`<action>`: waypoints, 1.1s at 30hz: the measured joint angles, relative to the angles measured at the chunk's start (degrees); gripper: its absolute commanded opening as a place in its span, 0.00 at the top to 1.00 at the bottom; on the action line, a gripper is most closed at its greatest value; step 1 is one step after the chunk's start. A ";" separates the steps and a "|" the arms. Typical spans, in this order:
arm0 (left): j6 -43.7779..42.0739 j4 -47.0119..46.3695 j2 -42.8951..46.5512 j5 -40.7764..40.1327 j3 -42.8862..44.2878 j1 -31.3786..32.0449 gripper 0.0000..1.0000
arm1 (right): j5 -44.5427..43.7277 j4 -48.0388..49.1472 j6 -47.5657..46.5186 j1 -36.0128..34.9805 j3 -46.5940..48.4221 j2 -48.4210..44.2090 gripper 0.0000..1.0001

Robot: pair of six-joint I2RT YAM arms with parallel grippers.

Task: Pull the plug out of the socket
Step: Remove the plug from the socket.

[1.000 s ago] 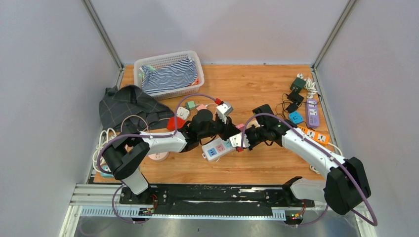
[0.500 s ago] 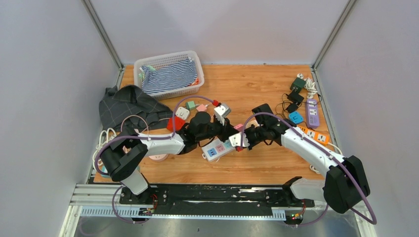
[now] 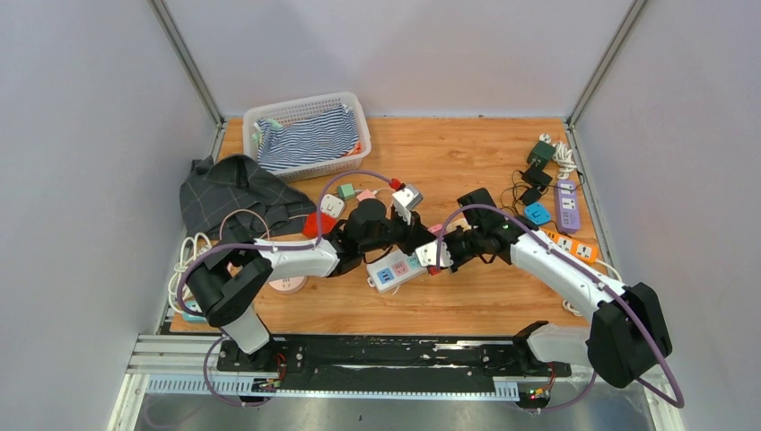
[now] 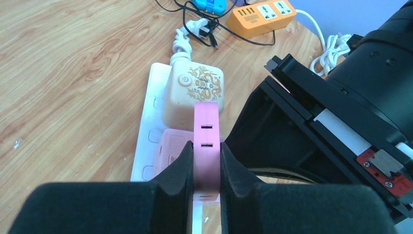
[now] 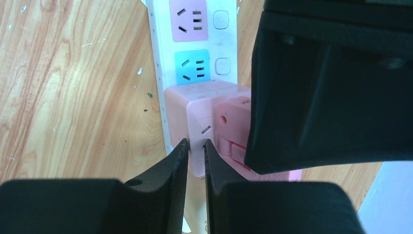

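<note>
The left gripper (image 4: 206,163) squeezes the thin pink plug (image 4: 206,122), which touches the pink cube (image 5: 195,100) on the white power strip (image 5: 160,63). The right gripper (image 5: 195,156) is closed on the cube.

This is a robotics lab test cell. 2 robot arms (image 3: 292,259) are bolted to a metal rail (image 3: 386,352) at the edge of a wooden counter (image 3: 467,162). Plain pale panels (image 3: 404,54) on aluminium posts (image 3: 186,61) box it in. Assorted power strips (image 3: 567,205) and a basket (image 3: 301,101) of cloth lie about.
</note>
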State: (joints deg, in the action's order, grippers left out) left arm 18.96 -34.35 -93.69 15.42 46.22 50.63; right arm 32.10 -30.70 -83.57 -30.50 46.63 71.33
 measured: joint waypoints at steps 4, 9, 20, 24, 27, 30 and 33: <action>0.07 -1.60 1.18 -1.07 -2.21 0.17 1.00 | 0.26 0.04 0.00 -0.02 0.02 0.15 0.82; 0.35 -2.47 2.82 -2.38 -4.50 0.37 1.00 | 0.68 0.20 -0.04 -0.11 0.02 0.33 0.82; 0.46 -0.24 -0.26 0.15 0.22 -0.17 1.00 | -0.09 0.20 0.00 -0.13 0.33 0.50 0.83; 0.48 -0.20 -0.81 0.35 0.79 -0.26 1.00 | -0.92 0.07 0.00 -0.13 0.46 0.50 0.82; 0.48 -0.37 -0.44 -0.09 0.26 -0.26 1.00 | -0.92 0.07 0.00 -0.13 0.46 0.52 0.83; 0.50 -1.66 0.46 -0.83 -1.51 -0.13 1.00 | -0.83 0.09 -0.02 -0.13 0.46 0.59 0.83; 0.55 -2.23 1.44 -1.64 -2.93 0.02 1.00 | -0.66 0.09 -0.04 -0.13 0.46 0.66 0.83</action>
State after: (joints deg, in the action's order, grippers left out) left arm 19.51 -36.58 -92.25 13.78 43.29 50.65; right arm 31.44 -30.61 -83.61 -30.63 47.09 71.99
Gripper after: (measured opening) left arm 0.170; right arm 0.183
